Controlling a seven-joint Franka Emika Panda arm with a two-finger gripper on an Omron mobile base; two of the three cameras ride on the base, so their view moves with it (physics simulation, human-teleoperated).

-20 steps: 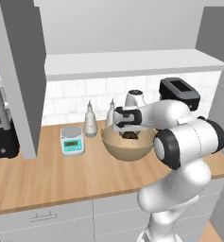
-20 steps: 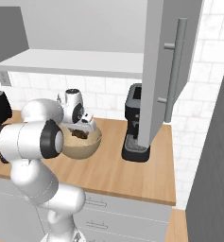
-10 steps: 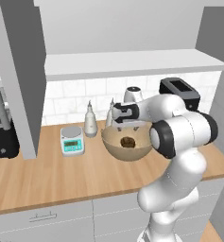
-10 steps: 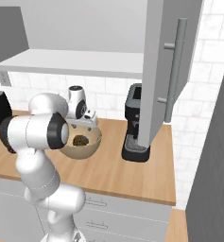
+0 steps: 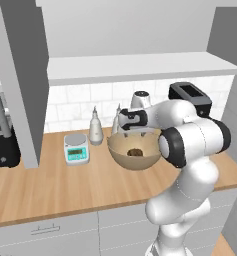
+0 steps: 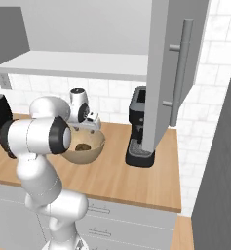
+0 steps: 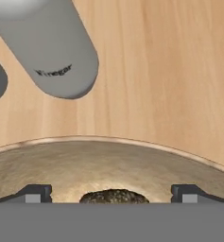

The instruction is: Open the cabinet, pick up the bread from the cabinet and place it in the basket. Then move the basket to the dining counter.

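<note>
While the arm reaches over the wooden counter [image 5: 65, 187], we see the pincer [image 7: 111, 193] hanging above the far rim of the basket [image 5: 135, 152], its two finger tips spread wide with nothing between them. The bread [image 5: 135, 151] lies inside the basket, on its bottom; from the hand camera it shows as a dark speckled lump [image 7: 114, 196] low between the tips, just inside the basket's curved tan rim [image 7: 108, 142].

From the left we get what the right side hides: a kitchen scale [image 5: 76, 148] just left of the basket, two bottles [image 5: 95, 127] behind it against the tiles, and an open cabinet door [image 5: 20, 80] edge-on at the left. From the right we get a black coffee machine [image 6: 140, 128] standing well apart from the basket, and the other cabinet door [image 6: 173, 68] swung out above it with its long bar handle.

The hand camera adds a grey bottle [image 7: 52, 45] marked "Vinegar" beyond the basket rim.

Bare counter lies in front of the basket towards the counter's near edge, and between basket and coffee machine.
</note>
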